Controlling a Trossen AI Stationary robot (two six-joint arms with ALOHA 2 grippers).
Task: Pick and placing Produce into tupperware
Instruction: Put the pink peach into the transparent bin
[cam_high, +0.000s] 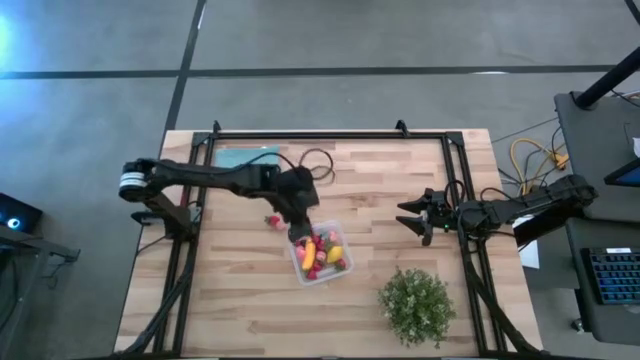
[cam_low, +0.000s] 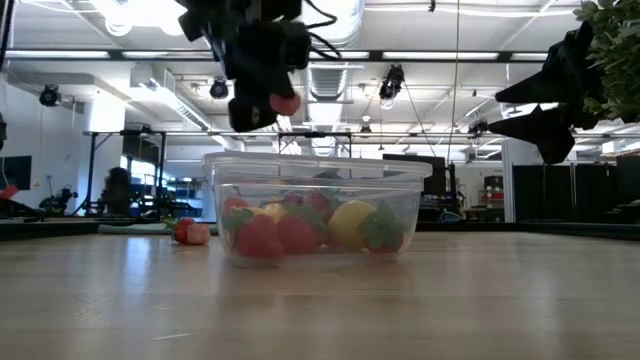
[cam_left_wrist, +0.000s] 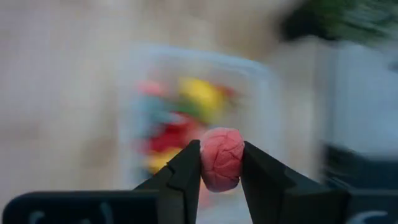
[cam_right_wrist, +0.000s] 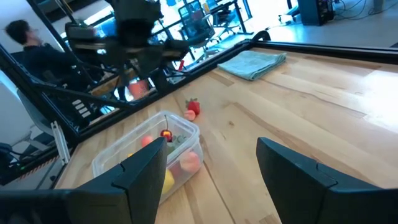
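Note:
The clear tupperware (cam_high: 320, 258) sits mid-table, holding several red, pink and yellow produce pieces (cam_low: 300, 228). My left gripper (cam_left_wrist: 221, 163) hangs just above the box's far-left side, shut on a pink raspberry-like piece (cam_left_wrist: 221, 157), which shows above the box's rim in the low view (cam_low: 285, 103). A red strawberry piece (cam_high: 272, 221) lies on the wood left of the box. My right gripper (cam_right_wrist: 211, 163) waits open near the table's right edge (cam_high: 425, 216), holding nothing. My left gripper pinches the pink berry piece (cam_left_wrist: 221, 157) between its two fingertips (cam_left_wrist: 186, 171), one on each side. The piece is lifted clear, above the tupperware's rim (cam_low: 300, 160).
A green leafy bush (cam_high: 416, 305) stands near the front right of the table. A folded teal cloth (cam_high: 245, 157) lies at the far left. Black frame rails (cam_high: 330, 134) run along the far and side edges. Bare wood lies between the box and the right gripper.

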